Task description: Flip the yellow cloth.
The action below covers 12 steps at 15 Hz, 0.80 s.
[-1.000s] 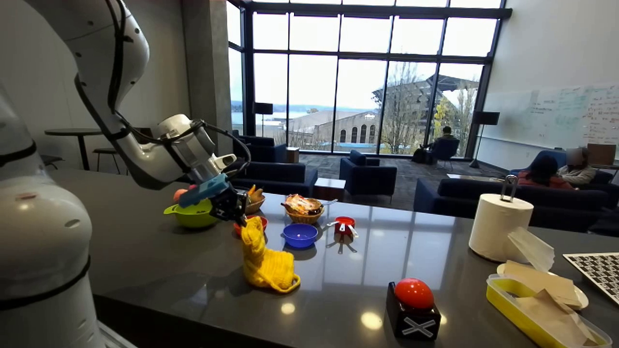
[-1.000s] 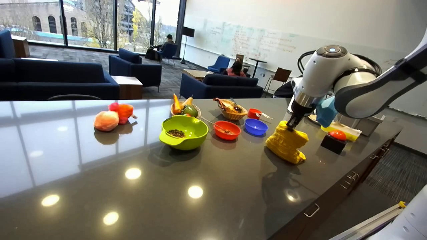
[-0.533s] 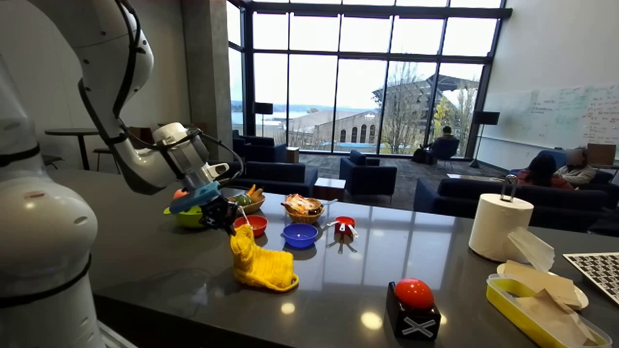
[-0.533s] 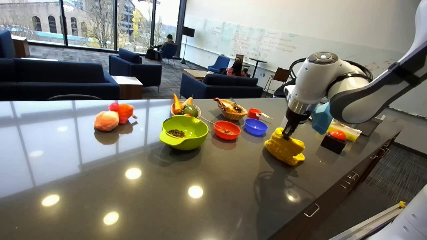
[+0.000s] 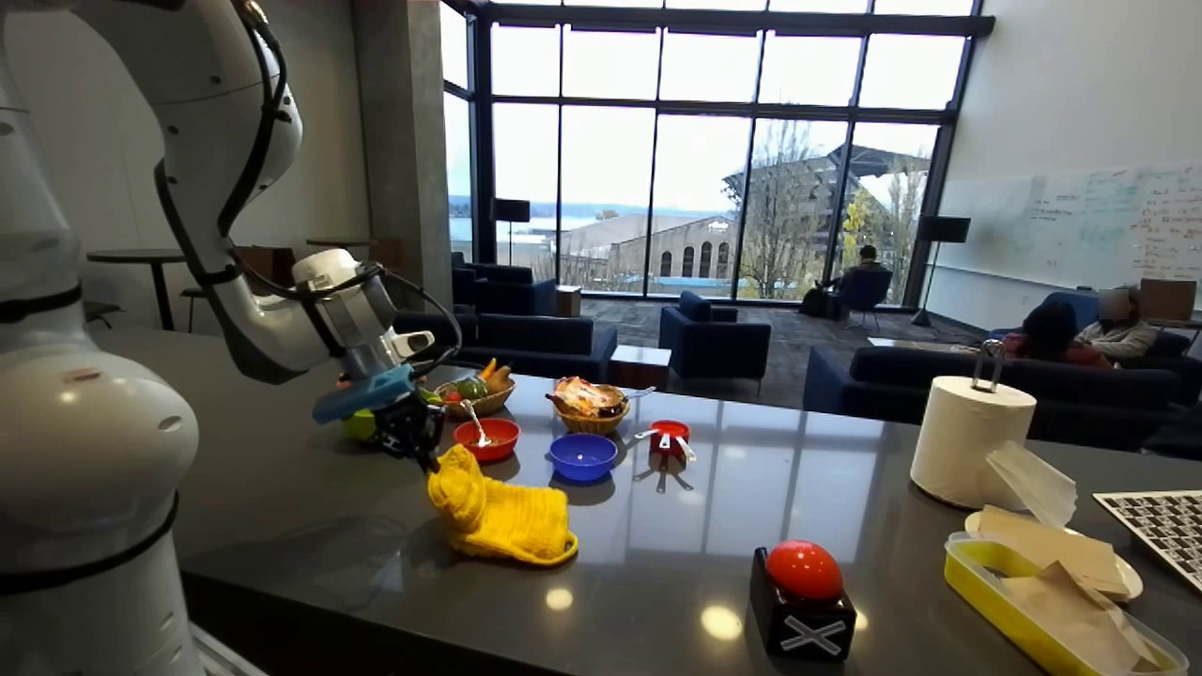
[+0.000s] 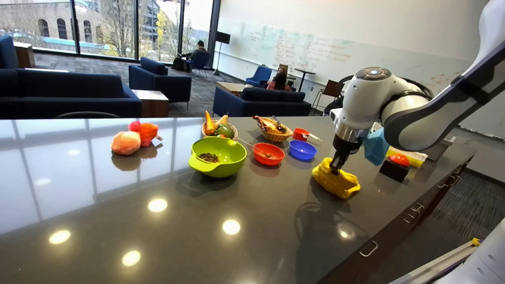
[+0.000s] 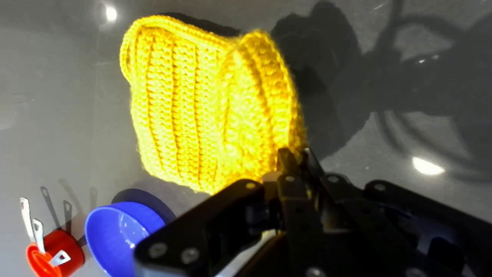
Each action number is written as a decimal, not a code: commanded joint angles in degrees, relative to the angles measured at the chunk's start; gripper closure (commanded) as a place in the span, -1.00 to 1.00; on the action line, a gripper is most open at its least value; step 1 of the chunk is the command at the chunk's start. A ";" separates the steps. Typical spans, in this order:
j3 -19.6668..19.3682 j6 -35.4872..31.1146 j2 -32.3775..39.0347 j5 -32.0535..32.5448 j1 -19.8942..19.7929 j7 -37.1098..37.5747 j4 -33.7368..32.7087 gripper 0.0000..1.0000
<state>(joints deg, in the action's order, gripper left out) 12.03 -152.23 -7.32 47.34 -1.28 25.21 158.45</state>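
Note:
The yellow cloth is a thick ribbed knit. It shows in both exterior views (image 5: 516, 521) (image 6: 335, 183) and in the wrist view (image 7: 184, 104). Part of it lies on the dark counter, and its other end is raised and folded up at the gripper. A small loop sits on the resting corner. My gripper shows in both exterior views (image 5: 432, 464) (image 6: 334, 171) and in the wrist view (image 7: 295, 154). Its fingertips are close together with the raised edge pinched between them, a little above the counter. The cloth's underside is hidden.
A blue bowl (image 5: 583, 458), a red bowl (image 5: 488, 439) and red measuring cups (image 5: 669, 437) stand beyond the cloth. A green bowl (image 6: 219, 159) and food baskets (image 6: 275, 130) are farther off. A black box with a red button (image 5: 805, 570) sits near the counter's front edge.
My gripper has moved lower and sideways, away from the resting part of the cloth, carrying the pinched edge. The raised part now stands lower and leans outward. The resting part has barely shifted.

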 commanded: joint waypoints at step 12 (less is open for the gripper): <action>-3.46 2.69 -1.60 -21.32 4.68 -17.30 0.43 -0.71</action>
<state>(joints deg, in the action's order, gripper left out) 10.45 -151.57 -6.35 30.95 2.67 13.40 158.42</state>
